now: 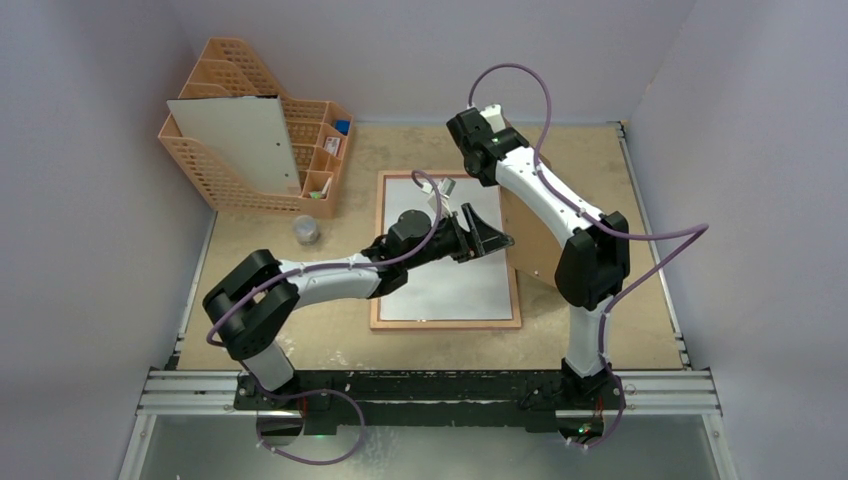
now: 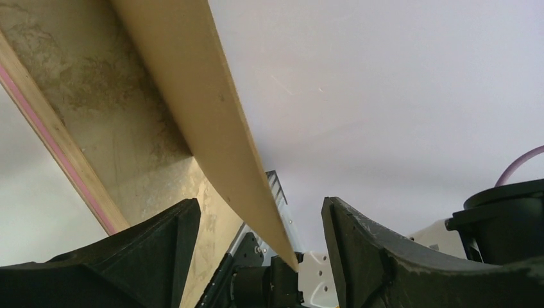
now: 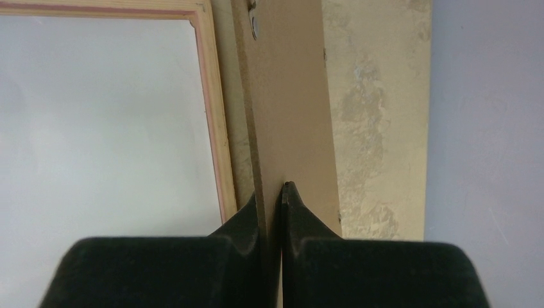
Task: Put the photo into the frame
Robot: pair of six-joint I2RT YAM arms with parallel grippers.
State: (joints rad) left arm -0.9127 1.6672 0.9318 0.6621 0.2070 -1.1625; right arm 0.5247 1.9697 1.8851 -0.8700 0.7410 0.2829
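The left gripper [image 1: 478,238] hung wide open and empty over the photo [image 1: 450,285], which lay white side up inside the frame [image 1: 445,323]. Thin and limp, the photo probably wanted handling by its edges. The right gripper [image 3: 272,192] was clamped on the edge of the stiff board [image 3: 289,96].

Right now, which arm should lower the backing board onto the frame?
Right. The right tool is shut on the brown backing board's edge, tilted up beside the frame; the left tool hangs open over the photo, holding nothing.
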